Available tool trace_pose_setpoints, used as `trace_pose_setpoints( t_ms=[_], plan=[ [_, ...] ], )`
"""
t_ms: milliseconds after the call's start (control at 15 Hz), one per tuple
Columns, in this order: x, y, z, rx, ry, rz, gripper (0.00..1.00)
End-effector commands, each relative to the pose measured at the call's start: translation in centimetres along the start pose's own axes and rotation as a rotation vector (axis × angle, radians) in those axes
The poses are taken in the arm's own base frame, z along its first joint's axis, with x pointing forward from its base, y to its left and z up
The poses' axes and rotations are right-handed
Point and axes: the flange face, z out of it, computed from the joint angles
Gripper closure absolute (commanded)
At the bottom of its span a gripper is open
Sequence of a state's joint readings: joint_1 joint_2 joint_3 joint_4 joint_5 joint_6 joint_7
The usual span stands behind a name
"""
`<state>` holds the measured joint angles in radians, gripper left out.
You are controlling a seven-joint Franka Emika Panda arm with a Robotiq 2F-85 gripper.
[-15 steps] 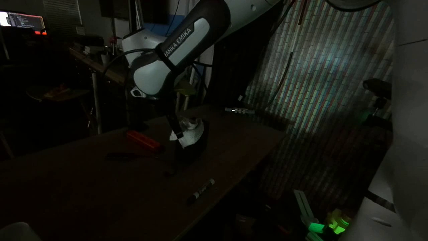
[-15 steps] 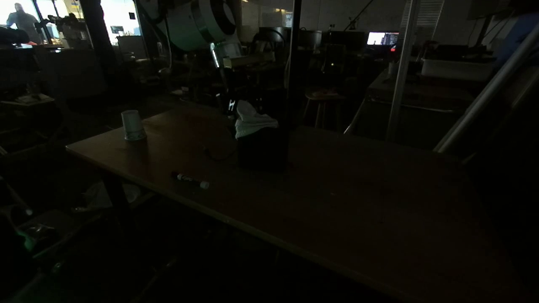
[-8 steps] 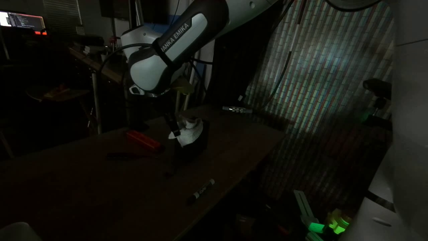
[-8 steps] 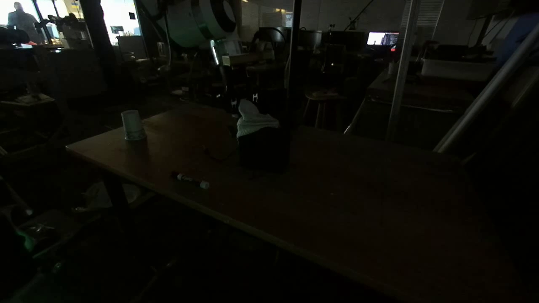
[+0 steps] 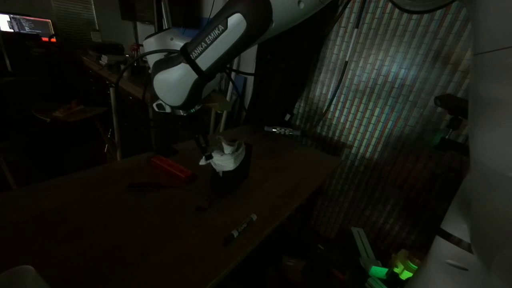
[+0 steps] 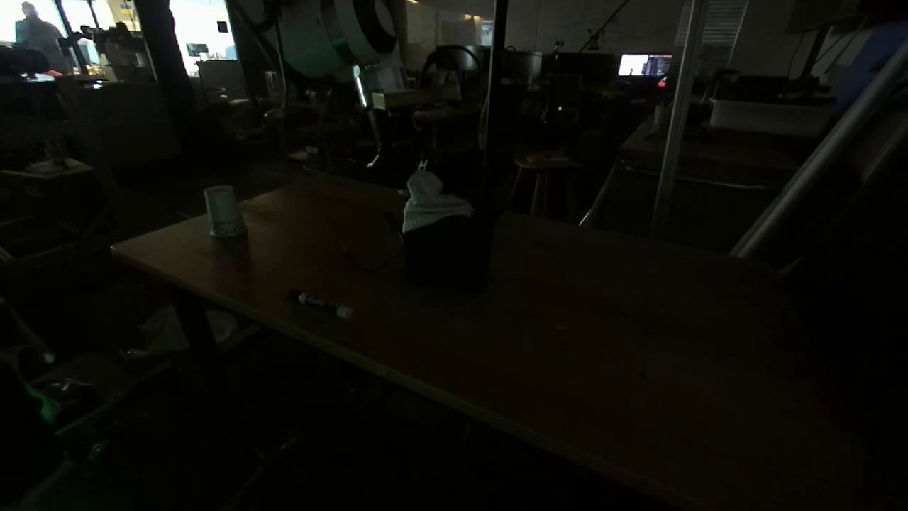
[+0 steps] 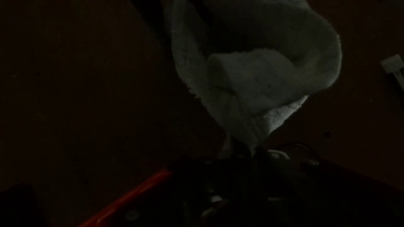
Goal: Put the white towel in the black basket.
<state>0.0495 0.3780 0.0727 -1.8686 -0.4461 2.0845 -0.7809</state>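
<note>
A brown table (image 6: 638, 369) stretches out in dim light as a white-and-black robot arm (image 5: 218, 46) reaches down over it. On the tabletop stands a black basket (image 6: 448, 255), its outline partly lost in the gloom. At the top of the basket, in both exterior views, is a white towel (image 5: 230, 160), though how much of it lies inside cannot be told. The cloth (a nubby one, a little ragged along its edge) is rumpled and loosely folded, greyed by the shadows, and bellies out around a deep hollow with a fold tucked within. Its long axis, seen from the wrist, runs from a broad end at the top of that view down to a narrow tip pointing at the claw (image 7: 252, 153); in both exterior views part of the fabric stands up in a peak. The claw is clenched on that tip, the towel gripped where it tapers. Near the basket lies a long red block (image 5: 171, 168); in an exterior view a pale cup (image 6: 224, 211) stands well apart from the basket. A marker (image 5: 241, 229) lies flat near the table's edge, one end white.
</note>
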Motion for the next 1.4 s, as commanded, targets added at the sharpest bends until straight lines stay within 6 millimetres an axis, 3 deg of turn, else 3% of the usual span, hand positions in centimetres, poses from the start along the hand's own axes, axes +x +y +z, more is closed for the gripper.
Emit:
trace_pose_setpoints(
  t_ms=[0,267,800,1333],
  plan=[
    [-0.4,0.6,-1.2,0.010,0.008,-0.001,0.96],
    [-2.0,1.1,-2.1,-0.004,0.001,0.028,0.98],
    [-7.8,2.4,-4.9,0.077,0.015,0.170,0.97],
    [-7.9,1.9,-5.3,0.143,0.014,0.183,0.97]
  ],
)
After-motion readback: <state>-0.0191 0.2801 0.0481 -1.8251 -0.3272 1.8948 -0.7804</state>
